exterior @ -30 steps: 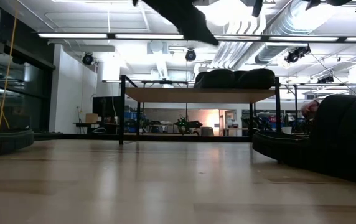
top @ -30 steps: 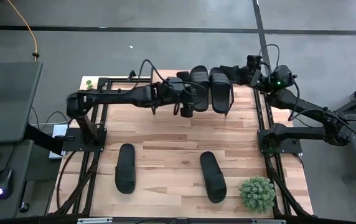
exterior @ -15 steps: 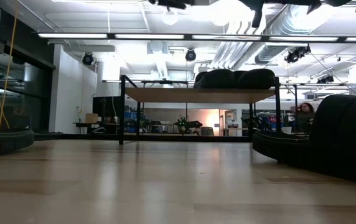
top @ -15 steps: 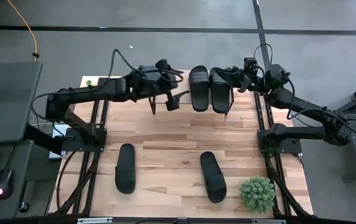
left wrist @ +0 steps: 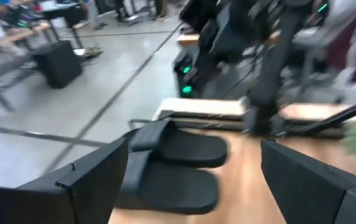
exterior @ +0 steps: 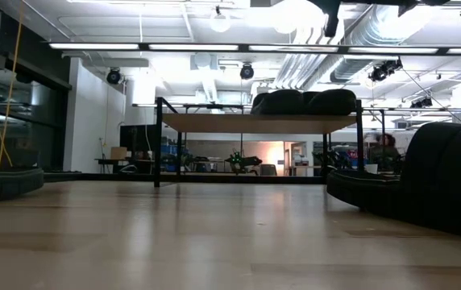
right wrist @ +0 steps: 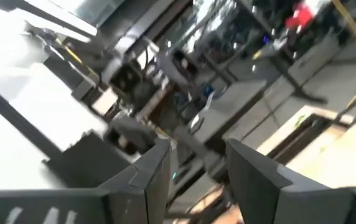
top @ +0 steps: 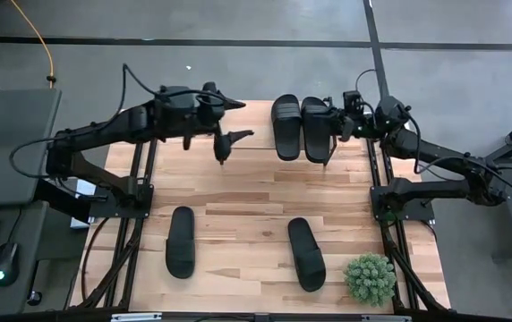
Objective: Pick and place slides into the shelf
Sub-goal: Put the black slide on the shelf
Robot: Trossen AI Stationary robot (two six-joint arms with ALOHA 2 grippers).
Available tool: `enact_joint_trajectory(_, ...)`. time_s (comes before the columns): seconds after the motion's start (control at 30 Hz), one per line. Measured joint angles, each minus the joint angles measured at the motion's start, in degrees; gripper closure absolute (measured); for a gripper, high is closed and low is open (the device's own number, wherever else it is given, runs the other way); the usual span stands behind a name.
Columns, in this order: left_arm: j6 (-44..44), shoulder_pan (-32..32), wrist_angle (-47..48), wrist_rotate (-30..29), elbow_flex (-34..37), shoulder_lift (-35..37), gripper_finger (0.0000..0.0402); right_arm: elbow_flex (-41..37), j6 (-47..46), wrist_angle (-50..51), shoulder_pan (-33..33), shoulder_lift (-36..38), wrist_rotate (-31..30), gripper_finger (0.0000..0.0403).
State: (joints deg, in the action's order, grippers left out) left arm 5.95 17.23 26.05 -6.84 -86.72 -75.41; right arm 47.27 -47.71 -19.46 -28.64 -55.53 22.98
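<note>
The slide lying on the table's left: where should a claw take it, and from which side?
Grip the slide across its wide strap near mid-length, coming straight down from above. It lies flat, sole down, lengthwise toward the shelf, so the raised strap is probably the easiest part for the left claw to pinch.

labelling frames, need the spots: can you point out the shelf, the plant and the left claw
shelf (top: 251,116): high view, bare wooden top.
plant (top: 369,278): high view, middle of the green leaves.
left claw (top: 238,134): high view, midway between its fingertips.
</note>
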Motion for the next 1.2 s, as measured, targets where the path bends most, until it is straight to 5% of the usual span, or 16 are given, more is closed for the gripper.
enact_joint_trajectory(0.7,-22.3,-2.1,6.7,21.5,0.0,1.9,0.0055,0.0,-5.8,20.6,18.3,0.0,7.7,0.0256)
enact_joint_trajectory(1.2,-26.2,-8.5,6.6,19.6,0.0,1.6,0.0055,0.0,-4.7,40.4,27.3,0.0,7.6,0.0256)
